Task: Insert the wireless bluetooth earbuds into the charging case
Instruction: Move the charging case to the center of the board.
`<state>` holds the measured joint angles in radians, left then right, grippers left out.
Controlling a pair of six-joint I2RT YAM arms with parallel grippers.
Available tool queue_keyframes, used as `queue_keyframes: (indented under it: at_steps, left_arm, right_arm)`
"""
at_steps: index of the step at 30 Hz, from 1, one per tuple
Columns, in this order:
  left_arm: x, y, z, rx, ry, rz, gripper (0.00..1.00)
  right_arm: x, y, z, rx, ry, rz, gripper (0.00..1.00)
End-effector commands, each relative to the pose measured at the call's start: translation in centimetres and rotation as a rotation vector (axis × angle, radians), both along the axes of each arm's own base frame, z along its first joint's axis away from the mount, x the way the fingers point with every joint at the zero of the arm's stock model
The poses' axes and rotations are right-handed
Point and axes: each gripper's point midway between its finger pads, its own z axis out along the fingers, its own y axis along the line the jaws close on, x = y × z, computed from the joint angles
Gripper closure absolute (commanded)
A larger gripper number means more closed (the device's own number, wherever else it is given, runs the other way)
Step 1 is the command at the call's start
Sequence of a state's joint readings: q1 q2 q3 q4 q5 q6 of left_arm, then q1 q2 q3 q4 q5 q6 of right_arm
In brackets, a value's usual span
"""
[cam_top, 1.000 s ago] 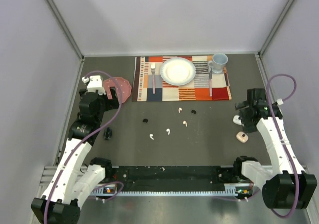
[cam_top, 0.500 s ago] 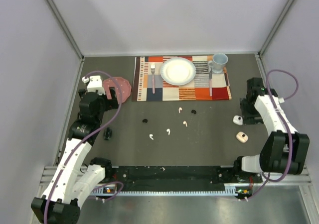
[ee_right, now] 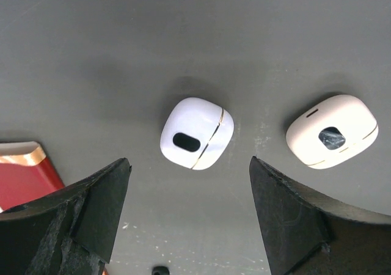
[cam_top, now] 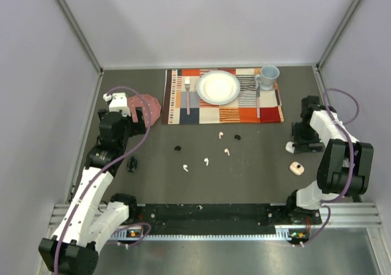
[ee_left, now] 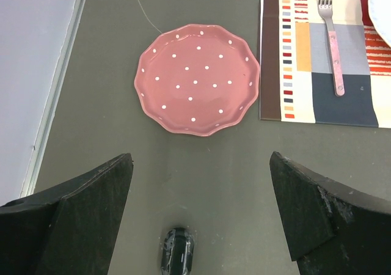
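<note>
Six earbuds (cam_top: pixel 206 161) lie loose on the surface (cam_top: pixel 256 183), and both end effectors are spread wide and empty.
The right end effector (ee_right: pixel 188 180) hangs over the white case (ee_right: pixel 197 133), with the pale pink case (ee_right: pixel 332 130) just beside it. Both cases look closed, so a lid likely needs opening before any bud goes in. The left end effector (ee_left: pixel 200 180) faces the dotted pink plate (ee_left: pixel 198 78), with the black case (ee_left: pixel 177 255) low between its jaws. The buds sit well apart from every case, between the arms and near the placemat (cam_top: pixel 269 113), which carries the fork (ee_left: pixel 330 40), white plate (cam_top: pixel 217 87) and mug (cam_top: pixel 267 75). Nothing blocks the reach to them.
</note>
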<state>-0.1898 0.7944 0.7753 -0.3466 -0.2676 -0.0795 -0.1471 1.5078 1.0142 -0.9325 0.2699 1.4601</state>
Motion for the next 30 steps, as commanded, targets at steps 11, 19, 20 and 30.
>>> queue_keyframes:
  at_steps: [11,19,20,30]
  left_arm:
    - [0.3,0.3,0.2,0.017,-0.008,0.013,0.01]
    - [0.3,0.5,0.0,0.023,0.001,0.02,0.01]
    - [0.3,0.5,0.0,0.022,0.002,0.018,0.01]
    - [0.5,0.2,-0.1,0.02,0.008,0.008,0.01]
  right_arm:
    - [1.0,-1.0,-3.9,0.07,0.012,-0.104,0.24]
    - [0.2,-1.7,-4.5,0.029,0.041,-0.094,0.37]
    - [0.1,-1.8,-4.5,0.021,0.042,-0.09,0.39]
    - [0.0,-1.5,-5.1,0.004,0.107,0.374,0.5]
